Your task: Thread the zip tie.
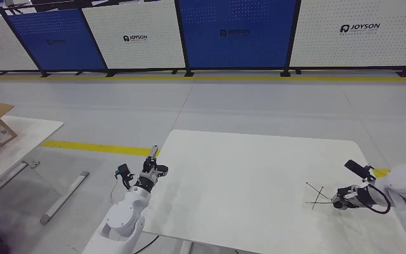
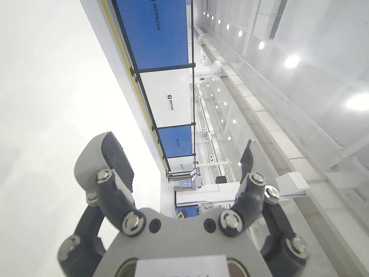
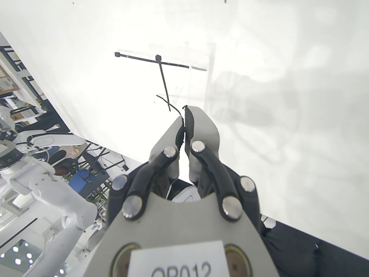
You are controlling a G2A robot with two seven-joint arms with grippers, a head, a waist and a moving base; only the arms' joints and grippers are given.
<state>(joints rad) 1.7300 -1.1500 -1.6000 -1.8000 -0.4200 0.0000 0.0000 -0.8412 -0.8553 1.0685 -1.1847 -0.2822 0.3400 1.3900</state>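
Observation:
Two black zip ties lie crossed near the table's right edge. One zip tie (image 3: pixel 150 60) (image 1: pixel 313 189) lies flat, its head at one end. A second zip tie (image 3: pixel 163 82) has its head against the first and runs toward my right gripper (image 3: pixel 184 114) (image 1: pixel 335 202). That gripper is shut on a thin curved black zip tie end. Whether this end belongs to the second tie, I cannot tell. My left gripper (image 2: pixel 180 145) (image 1: pixel 153 155) is open and holds nothing, raised at the table's left edge and pointing toward the far wall.
A faint clear plate (image 3: pixel 209 59) lies under the ties on the white table (image 1: pixel 254 184). A second white table (image 1: pixel 25 136) stands to the left on the floor. Blue and white panels (image 1: pixel 235 32) line the back.

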